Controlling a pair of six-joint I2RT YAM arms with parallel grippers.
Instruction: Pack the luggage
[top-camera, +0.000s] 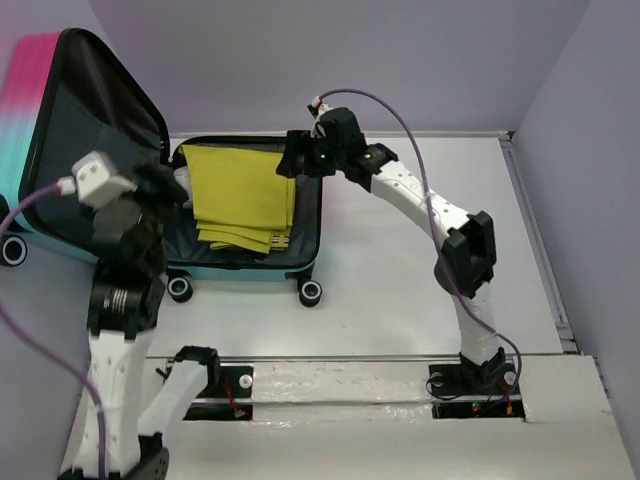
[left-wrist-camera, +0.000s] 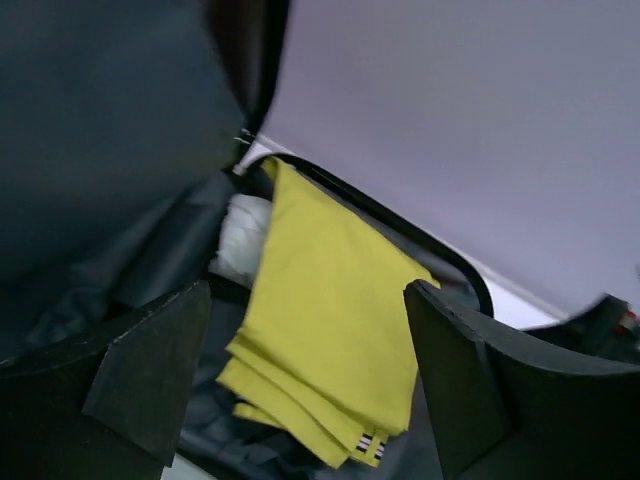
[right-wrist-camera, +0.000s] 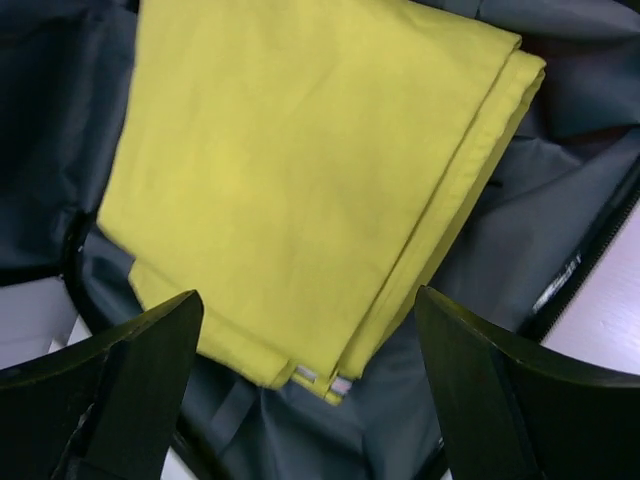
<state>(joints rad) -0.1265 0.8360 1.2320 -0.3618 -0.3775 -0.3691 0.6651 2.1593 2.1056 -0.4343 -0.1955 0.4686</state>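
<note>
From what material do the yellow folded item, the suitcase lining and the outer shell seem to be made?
Yellow folded item: woven cloth, perhaps cotton, matte; it lies in soft layered folds.
Lining: thin dark grey fabric, probably synthetic, faintly shiny and wrinkled.
Outer shell: likely hard plastic, smooth; it keeps a rigid curved shape, coloured pink to teal.

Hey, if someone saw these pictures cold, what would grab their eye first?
First the bright yellow folded cloth, lying in the open luggage at the left of the top view and standing out against the dark lining. Next, the pink-to-teal lid standing upright at the far left. The left gripper and right gripper both face the cloth with jaws open, one from each side.
</note>
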